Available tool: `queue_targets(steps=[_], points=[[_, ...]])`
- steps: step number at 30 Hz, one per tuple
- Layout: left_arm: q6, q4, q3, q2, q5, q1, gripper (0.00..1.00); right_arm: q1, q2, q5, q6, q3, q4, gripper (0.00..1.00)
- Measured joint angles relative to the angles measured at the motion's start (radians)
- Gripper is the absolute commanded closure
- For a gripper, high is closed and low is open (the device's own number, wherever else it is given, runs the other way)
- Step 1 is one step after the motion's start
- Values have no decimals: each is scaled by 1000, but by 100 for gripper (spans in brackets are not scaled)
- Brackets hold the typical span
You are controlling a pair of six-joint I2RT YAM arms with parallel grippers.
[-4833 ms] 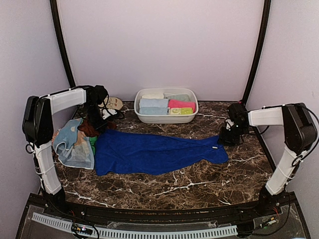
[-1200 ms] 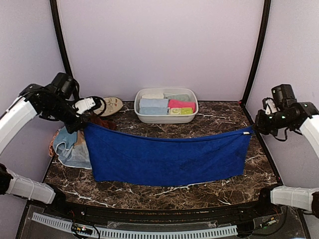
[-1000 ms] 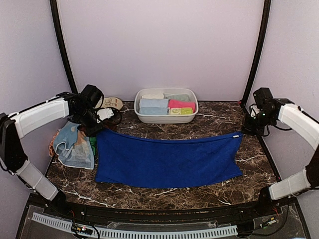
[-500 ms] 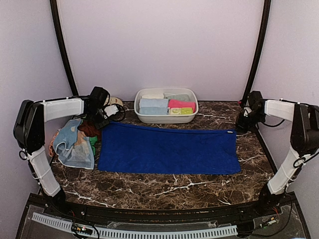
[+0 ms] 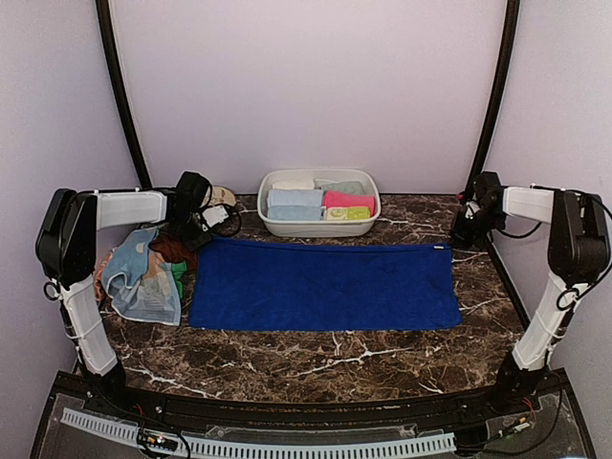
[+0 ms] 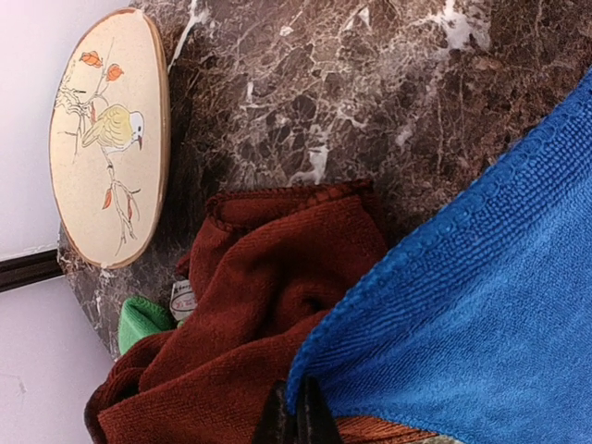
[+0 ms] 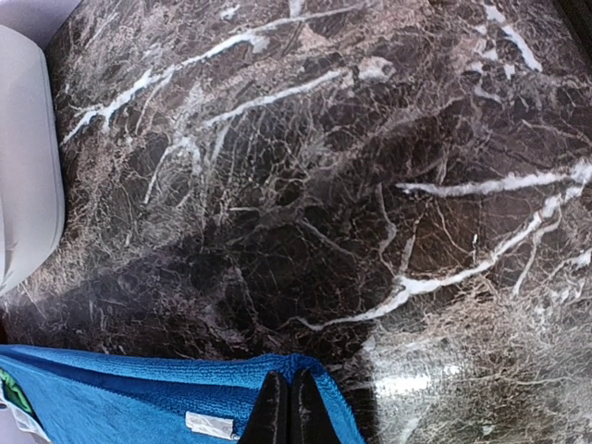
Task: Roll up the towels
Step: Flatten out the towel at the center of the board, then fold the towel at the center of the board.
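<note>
A royal blue towel [image 5: 325, 285] lies spread flat across the middle of the marble table. My left gripper [image 5: 196, 232] is shut on its far left corner [image 6: 435, 314], low over a rust-brown towel [image 6: 268, 296]. My right gripper [image 5: 463, 235] is shut on the far right corner [image 7: 213, 393], low over the table; a white label [image 7: 211, 425] shows by the jaws. A heap of towels [image 5: 143, 273], pale dotted, green and rust-brown, lies left of the blue one. Folded towels, pink, light blue and green, fill the white tub [image 5: 318, 203].
A cream oval plate with a bird pattern [image 6: 109, 129] lies at the far left behind the heap, also in the top view [image 5: 219, 197]. The tub stands at the back centre. Black frame posts rise at both back corners.
Both grippers lifted the blue towel, stretched it taut between them, then lowered it toward the back. It now lies flat and rectangular where it was crumpled before.
</note>
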Motion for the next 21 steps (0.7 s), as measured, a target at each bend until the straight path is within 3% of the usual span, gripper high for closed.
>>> queue_targets(steps=[7, 16, 21], points=[[-14, -16, 16, -1, 48, 8, 100, -2, 7, -13, -2, 17, 8, 100], [-14, -142, -92, -106, 188, 6, 100, 33, -153, 39, 10, -237, -5, 100], [-4, -159, -161, -171, 210, 6, 100, 37, -246, 69, 23, -284, -27, 100]])
